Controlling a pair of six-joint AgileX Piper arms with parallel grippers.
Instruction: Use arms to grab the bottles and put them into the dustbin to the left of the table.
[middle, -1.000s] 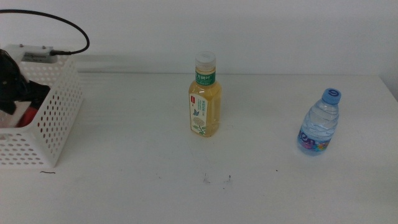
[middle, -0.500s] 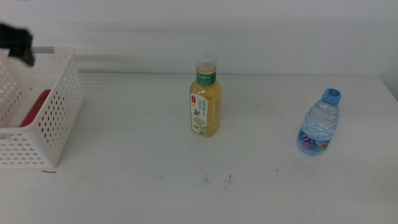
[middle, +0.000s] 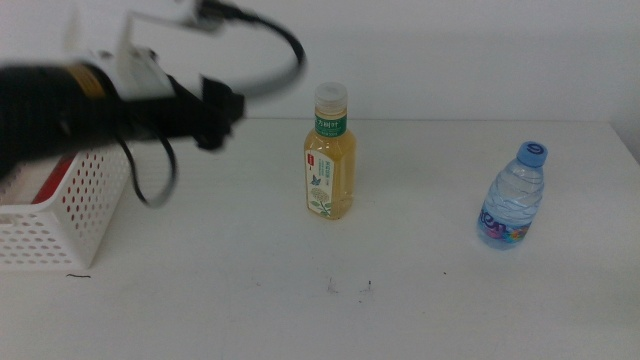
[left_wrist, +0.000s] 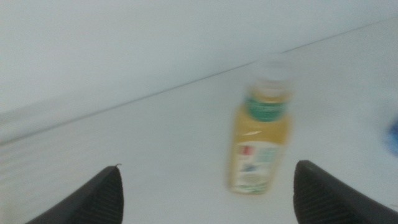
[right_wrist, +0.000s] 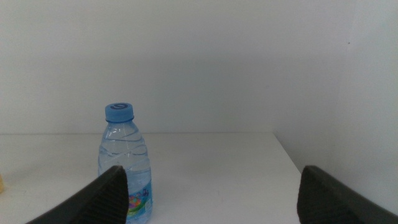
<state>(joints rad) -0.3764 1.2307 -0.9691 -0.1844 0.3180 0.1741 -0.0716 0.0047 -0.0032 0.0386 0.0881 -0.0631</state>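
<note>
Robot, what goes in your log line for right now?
left gripper: open, heading to tea bottle | can: in bin | water bottle: on table | right gripper: open, waiting

tea bottle upright, open table around

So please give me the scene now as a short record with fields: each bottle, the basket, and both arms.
tea bottle: upright, table centre
water bottle: upright, right side of table
red can: inside the basket
basket: at left edge
left gripper: jaws open and empty, above the table between basket and tea bottle
right gripper: open, empty, facing the water bottle; not in middle view
</note>
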